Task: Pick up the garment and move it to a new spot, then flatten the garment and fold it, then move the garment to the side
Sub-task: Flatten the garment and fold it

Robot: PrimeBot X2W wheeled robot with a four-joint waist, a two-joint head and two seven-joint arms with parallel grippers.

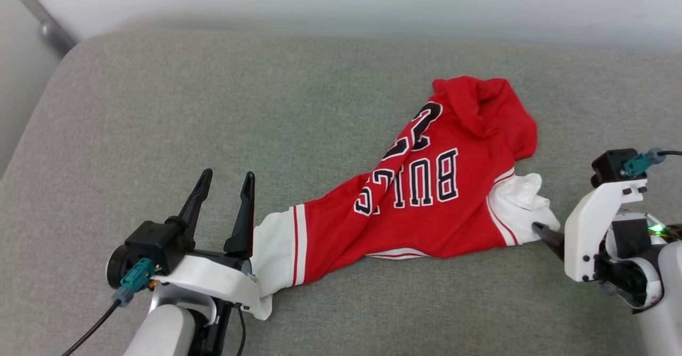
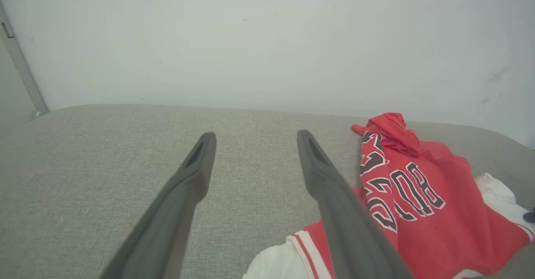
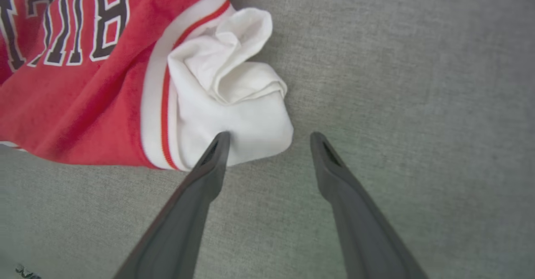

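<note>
Bulls jersey [image 1: 426,207] lies rumpled across the gray cushion [image 1: 160,105], not flattened or folded yet, so we reckon most of the job's left. Our left gripper [image 1: 228,174] and right gripper [image 3: 269,135] both spread apart, empty.

Soft, even, diffuse light; shadows beneath the garment [image 1: 426,207] are faint. The white wall [image 2: 267,41] looks washed out and hazy. In my wrist views my fingers [image 3: 200,195] blur toward the bottom edge; the cushion [image 2: 104,178] bows at its far edge.

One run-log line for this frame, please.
garment: crumpled on grey cushion | left gripper: open, empty | right gripper: open, at white sleeve
</note>
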